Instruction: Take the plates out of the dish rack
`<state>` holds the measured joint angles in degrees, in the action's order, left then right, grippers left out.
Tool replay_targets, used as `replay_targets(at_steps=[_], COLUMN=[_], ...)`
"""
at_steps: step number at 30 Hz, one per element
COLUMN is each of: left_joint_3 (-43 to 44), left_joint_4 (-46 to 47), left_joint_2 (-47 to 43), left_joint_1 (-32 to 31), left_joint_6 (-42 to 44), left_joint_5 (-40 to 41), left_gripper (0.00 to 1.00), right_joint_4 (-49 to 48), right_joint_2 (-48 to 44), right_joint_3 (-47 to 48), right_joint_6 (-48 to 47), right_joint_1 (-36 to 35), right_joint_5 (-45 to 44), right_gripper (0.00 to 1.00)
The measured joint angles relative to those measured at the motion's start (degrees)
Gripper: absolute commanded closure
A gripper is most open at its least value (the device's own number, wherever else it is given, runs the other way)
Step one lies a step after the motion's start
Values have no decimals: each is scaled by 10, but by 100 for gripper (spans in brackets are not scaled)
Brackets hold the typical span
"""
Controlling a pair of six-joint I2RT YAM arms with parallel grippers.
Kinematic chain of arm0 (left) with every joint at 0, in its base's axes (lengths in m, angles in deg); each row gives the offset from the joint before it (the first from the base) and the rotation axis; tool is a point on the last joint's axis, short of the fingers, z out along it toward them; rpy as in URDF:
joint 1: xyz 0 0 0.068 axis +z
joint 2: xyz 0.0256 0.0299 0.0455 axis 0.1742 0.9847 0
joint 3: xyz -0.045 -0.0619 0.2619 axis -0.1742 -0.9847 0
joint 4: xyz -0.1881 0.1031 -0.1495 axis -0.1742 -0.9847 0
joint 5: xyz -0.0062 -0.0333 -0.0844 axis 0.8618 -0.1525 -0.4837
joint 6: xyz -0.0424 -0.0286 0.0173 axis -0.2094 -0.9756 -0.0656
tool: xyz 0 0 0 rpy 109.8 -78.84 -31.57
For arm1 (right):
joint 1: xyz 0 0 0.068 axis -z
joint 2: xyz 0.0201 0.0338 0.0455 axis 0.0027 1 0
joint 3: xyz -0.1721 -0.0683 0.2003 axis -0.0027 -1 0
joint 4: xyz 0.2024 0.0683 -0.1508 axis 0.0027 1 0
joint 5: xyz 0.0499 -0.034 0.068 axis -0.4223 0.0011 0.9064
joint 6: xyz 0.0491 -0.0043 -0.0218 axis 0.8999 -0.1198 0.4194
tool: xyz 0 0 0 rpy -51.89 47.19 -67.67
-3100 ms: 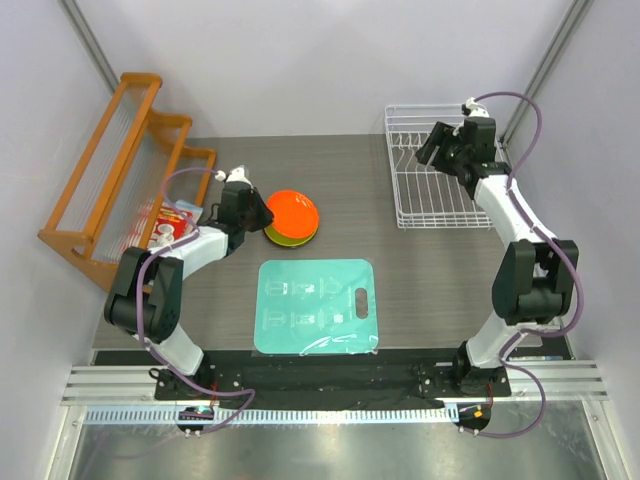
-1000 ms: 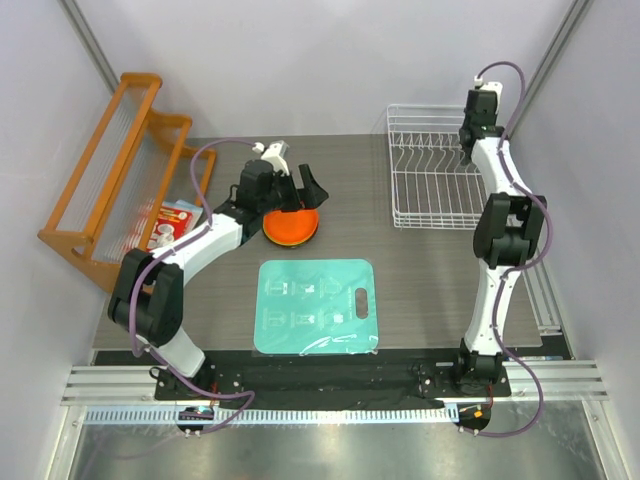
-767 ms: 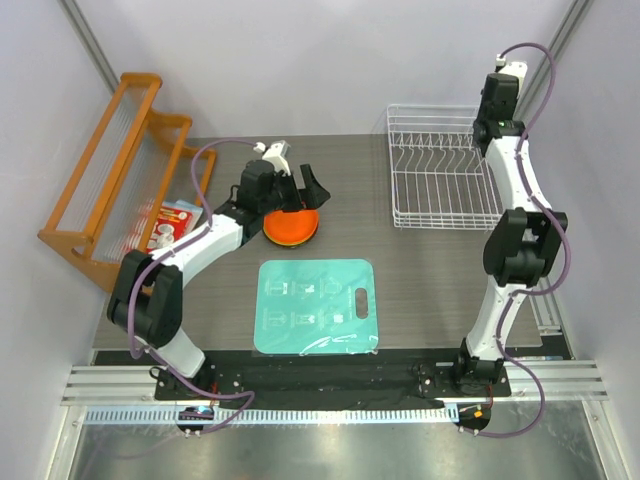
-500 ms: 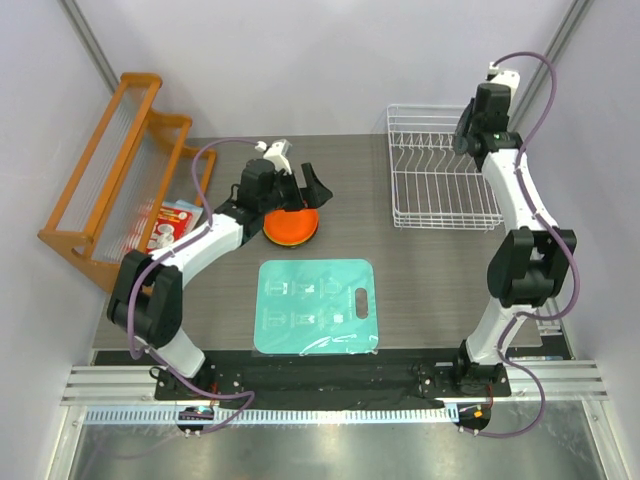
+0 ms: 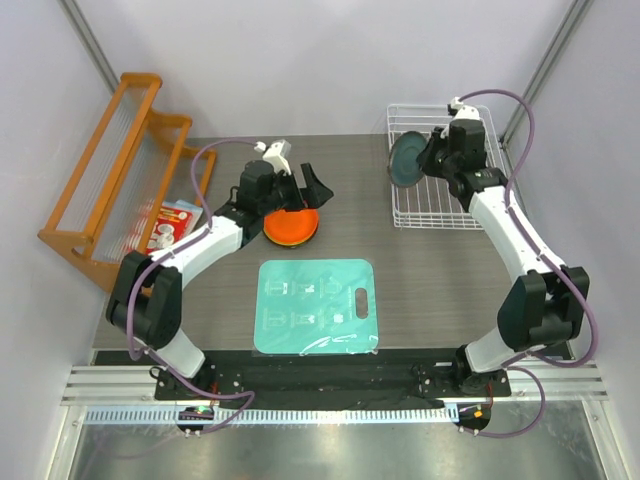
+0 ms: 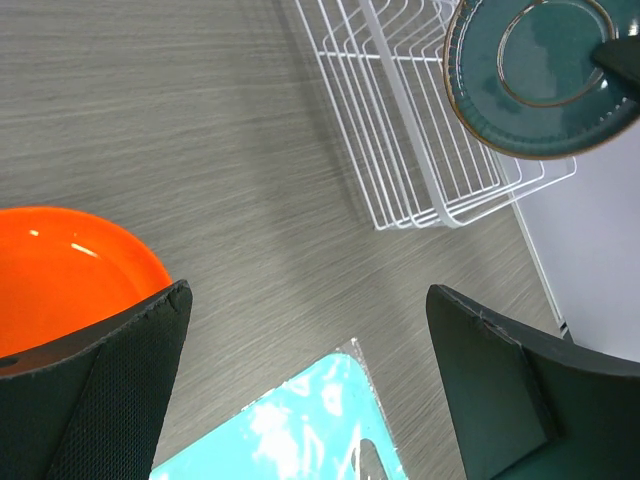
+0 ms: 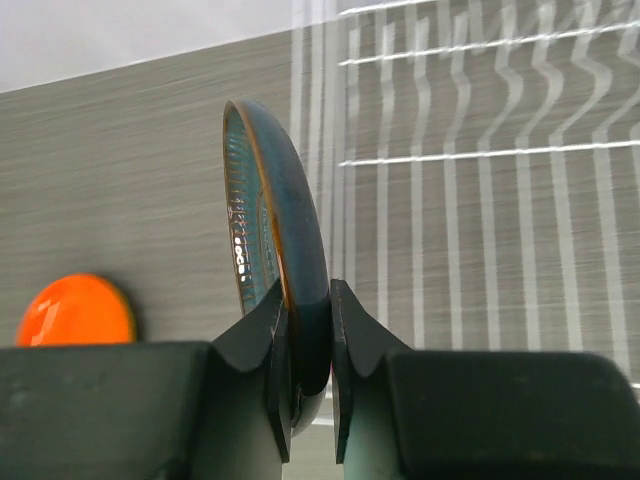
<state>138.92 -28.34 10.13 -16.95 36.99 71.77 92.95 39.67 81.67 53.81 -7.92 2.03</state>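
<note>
Right wrist, right claw (image 7: 308, 300) pinching blue-teal plate (image 7: 285, 230), left claw (image 6: 308, 295) agape by orange plate (image 6: 60, 270)

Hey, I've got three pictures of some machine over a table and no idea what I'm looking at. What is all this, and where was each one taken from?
These are two robot arms, left and right, bolted at the near edge of a table. The wide picture comes from a fixed camera above and behind them. The other two come from a small camera on each wrist, so each shows its own gripper at the bottom edge. On the table are a teal mat, an orange plate and a white wire dish rack. An orange wooden rack stands at the far left. The left gripper hangs open by the orange plate. The right gripper is shut on a blue-teal plate, holding it on edge by its rim at the dish rack's left side.
</note>
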Motion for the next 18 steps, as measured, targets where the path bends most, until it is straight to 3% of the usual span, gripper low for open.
replay_targets(at_steps=[9,18], left_joint_3=[-52,-65], left_joint_4=[19,62], left_joint_2=[-41,-44], left_joint_1=[0,-9], left_joint_6=[-3,-18], left_joint_5=[9,12], left_gripper=[1,1], right_joint_4=[-73,-157], right_joint_2=[-39,-64], right_joint_3=[-96,-185], right_joint_6=[97,190], right_joint_1=[-9,-44], right_joint_5=[139,224], right_gripper=[99,99])
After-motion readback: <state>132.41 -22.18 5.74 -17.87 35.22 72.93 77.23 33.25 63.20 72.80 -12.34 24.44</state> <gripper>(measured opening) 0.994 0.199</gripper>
